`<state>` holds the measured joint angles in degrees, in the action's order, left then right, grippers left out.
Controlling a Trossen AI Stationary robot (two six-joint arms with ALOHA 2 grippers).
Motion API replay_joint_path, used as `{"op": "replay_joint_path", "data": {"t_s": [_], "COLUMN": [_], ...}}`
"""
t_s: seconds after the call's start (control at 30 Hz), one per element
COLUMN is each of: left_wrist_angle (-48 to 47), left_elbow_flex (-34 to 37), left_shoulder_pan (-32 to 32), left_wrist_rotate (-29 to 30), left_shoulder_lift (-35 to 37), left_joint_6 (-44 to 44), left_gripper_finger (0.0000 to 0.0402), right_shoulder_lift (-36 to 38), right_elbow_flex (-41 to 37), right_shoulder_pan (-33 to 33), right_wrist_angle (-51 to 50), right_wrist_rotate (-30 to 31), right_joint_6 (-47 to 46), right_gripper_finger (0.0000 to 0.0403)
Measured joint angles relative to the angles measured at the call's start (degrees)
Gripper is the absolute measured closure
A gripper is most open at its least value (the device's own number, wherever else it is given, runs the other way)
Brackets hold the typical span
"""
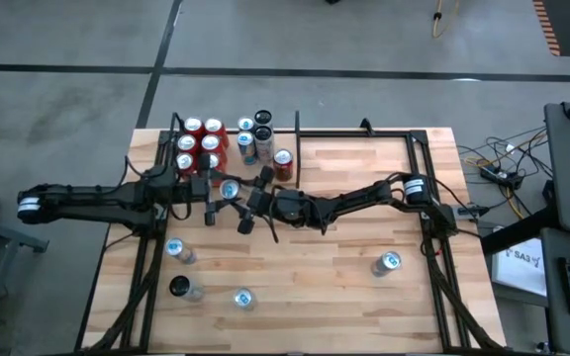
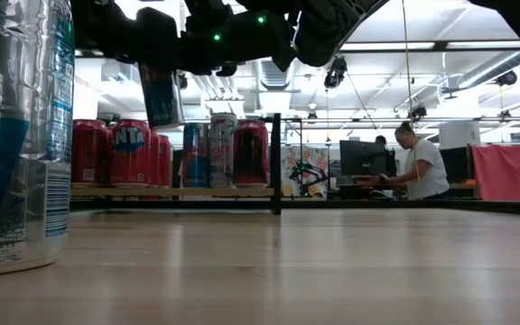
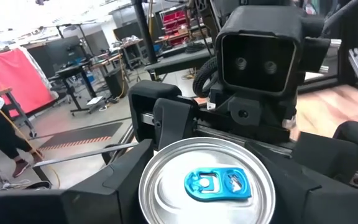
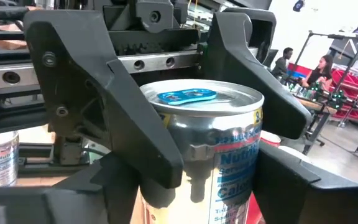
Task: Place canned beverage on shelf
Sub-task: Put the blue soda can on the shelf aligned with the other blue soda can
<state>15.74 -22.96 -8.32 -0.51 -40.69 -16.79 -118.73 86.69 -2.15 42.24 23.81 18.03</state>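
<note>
A silver canned beverage [image 1: 230,188] with a blue tab is up in the air, well above the table in the low view [image 2: 161,95], upright or nearly so. My left gripper [image 1: 224,190] reaches it from the table's left and is shut on it. My right gripper [image 1: 242,196] meets the same can from the right, facing the left one. The shelf [image 2: 170,191], a black-framed bay with a wood floor at the table's far left, holds several red and silver cans [image 1: 206,146] standing upright. My left gripper pinches the can between its two fingers [image 4: 104,93], one on each side of the upper wall just below the rim [image 4: 166,109]. The fingers come in level from the table's left. The can stays upright, lifted clear, most of its body hanging below the fingers.
Loose cans stand on the near half of the table [image 1: 178,250] [image 1: 184,288] [image 1: 243,298] [image 1: 388,262], one right before the low camera [image 2: 21,135]. Black frame rails [image 1: 433,247] run along both table sides. A person [image 2: 418,162] works at a desk beyond the table.
</note>
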Motion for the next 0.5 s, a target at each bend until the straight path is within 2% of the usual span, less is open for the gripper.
{"op": "replay_joint_path", "data": {"t_s": [0.2, 0.4, 0.5], "left_wrist_angle": [1.6, 1.6, 1.8], "left_elbow_flex": [-0.5, -0.5, -0.5], "left_shoulder_pan": [0.0, -0.1, -0.1], "left_wrist_rotate": [4.7, 18.5, 21.5], "left_shoulder_lift": [-0.1, 0.1, -0.7], "left_joint_6": [6.4, 11.8, 14.8], "left_gripper_finger": [0.0187, 0.0187, 0.0187], "right_shoulder_lift": [2.0, 7.4, 11.2], "right_elbow_flex": [0.0, 0.0, 0.0], "right_shoulder_pan": [0.0, 0.0, 0.0], "right_wrist_angle": [-2.8, -14.1, -22.1], "right_wrist_rotate": [1.0, 6.2, 6.3], "right_joint_6": [-0.1, -1.3, -3.7], "right_gripper_finger": [0.0111, 0.0113, 0.0119]}}
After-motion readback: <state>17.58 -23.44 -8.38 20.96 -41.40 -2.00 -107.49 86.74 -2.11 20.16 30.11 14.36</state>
